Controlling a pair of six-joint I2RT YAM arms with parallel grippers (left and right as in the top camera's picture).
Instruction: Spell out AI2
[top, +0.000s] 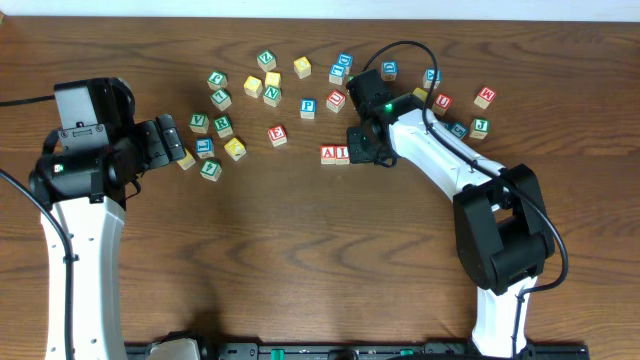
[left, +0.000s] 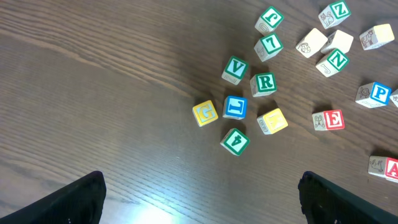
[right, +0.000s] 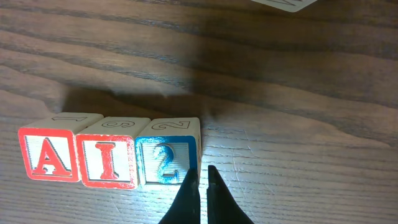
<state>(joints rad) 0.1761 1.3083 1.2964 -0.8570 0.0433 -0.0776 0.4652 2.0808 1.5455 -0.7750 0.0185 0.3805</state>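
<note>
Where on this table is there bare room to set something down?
The bare wood of the table in front of the A-I-2 row, between the left arm and the right arm, is free. Behind that row it is crowded: loose blocks lie scattered across the far side.

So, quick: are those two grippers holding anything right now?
Left gripper: open, holding nothing.
Right gripper: closed, holding nothing, tips at the 2 block.

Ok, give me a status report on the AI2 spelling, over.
Left hand open, empty. Right hand shut, empty, tips at the 2 block. A block, I block, 2 block side by side, reading AI2. Nothing in the way.
</note>
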